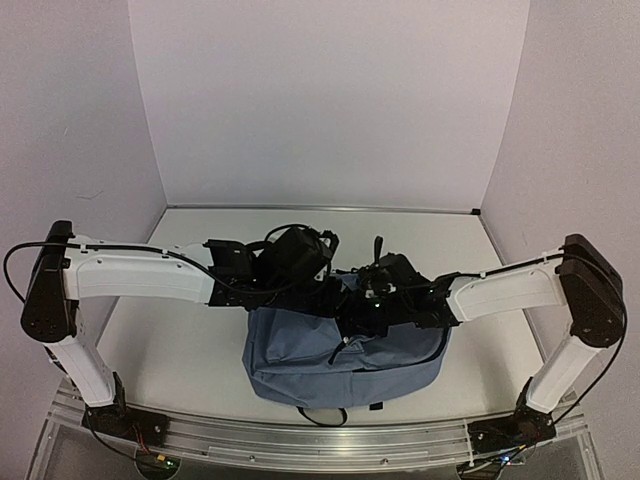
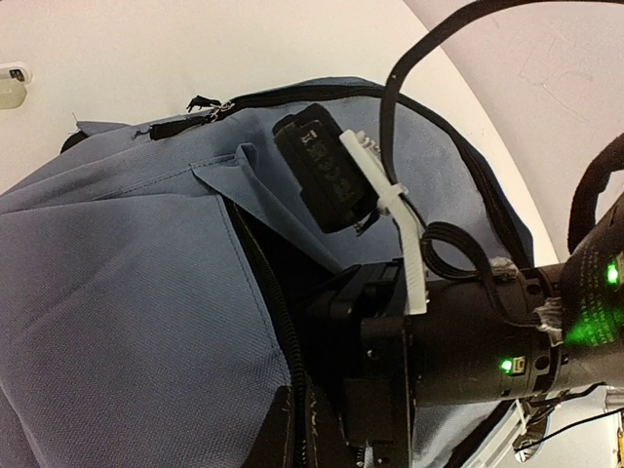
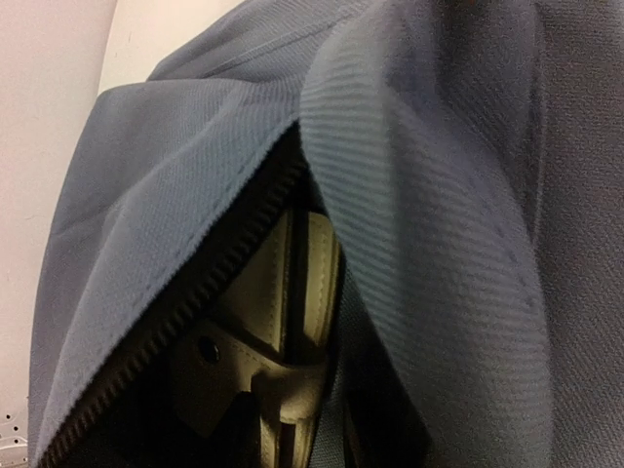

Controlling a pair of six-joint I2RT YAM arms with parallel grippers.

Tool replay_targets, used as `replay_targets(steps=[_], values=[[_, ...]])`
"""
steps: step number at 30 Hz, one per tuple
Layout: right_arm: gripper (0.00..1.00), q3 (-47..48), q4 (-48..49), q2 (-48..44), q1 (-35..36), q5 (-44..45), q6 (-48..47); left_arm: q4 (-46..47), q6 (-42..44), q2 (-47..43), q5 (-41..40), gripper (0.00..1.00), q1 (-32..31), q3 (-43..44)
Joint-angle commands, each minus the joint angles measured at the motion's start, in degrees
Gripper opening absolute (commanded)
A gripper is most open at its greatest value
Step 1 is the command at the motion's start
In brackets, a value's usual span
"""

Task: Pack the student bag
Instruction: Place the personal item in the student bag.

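- While it lies near-centre on the table (image 1: 170,320), bag (image 1: 330,365): long axis left–right, zip mouth (image 2: 278,322) on its far side, parted.
- Right gripper (image 1: 365,312): reaches into that mouth from the right, fingertips buried in the fabric; open or closed cannot be told.
- Left gripper (image 2: 292,434): closed, apparently pinching the mouth's left rim and lifting it.
- Judgement: the right arm is nearer the interior, and anything loaded must pass nearward through the mouth.

Both arms stretch inward, left claw (image 1: 305,262) pinched tight (right claw (image 3: 288,302), half hidden, unreadable).
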Motion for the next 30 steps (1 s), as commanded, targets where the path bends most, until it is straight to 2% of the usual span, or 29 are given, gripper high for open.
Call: replay_targets(steps=[1,5,8,14,15,17,20,24,27,30], values=[[0.26,0.93,8.74,3.73,0.74,-5.57,1.88,1.37,-0.94,-2.93,0.29,0.00,-0.01,1.71],[0.25,0.78,11.66,4.66,1.05,-6.67,2.87,1.50,-1.08,-2.71,0.43,0.00,-0.02,1.63],[0.26,-0.92,11.44,2.59,1.02,-3.91,3.51,2.14,-2.29,-3.72,0.39,0.00,0.34,0.24],[0.42,-5.81,6.38,-5.87,1.02,3.71,4.04,2.43,-6.00,-6.06,2.07,0.02,2.04,-4.30],[0.43,-6.18,4.85,-7.26,1.00,4.94,3.88,2.47,-6.17,-6.26,2.68,0.05,2.22,-4.88],[0.53,-6.70,1.56,-11.51,1.02,7.17,3.19,2.47,-6.45,-7.03,3.94,0.16,2.66,-5.76],[0.63,-5.76,-4.84,-16.09,0.92,9.90,1.81,2.40,-6.13,-8.46,4.31,0.39,3.11,-6.50],[0.70,-3.68,-12.24,-20.99,0.88,12.17,0.14,1.25,-3.83,-10.54,5.97,0.67,4.72,-5.22],[0.75,-2.21,-17.10,-24.23,0.61,16.14,-0.88,0.88,-3.19,-13.28,9.31,0.79,9.41,-5.18],[0.78,-0.84,-20.63,-26.70,-0.95,18.74,-2.42,0.07,-2.73,-14.40,14.02,0.84,17.26,-6.00]])
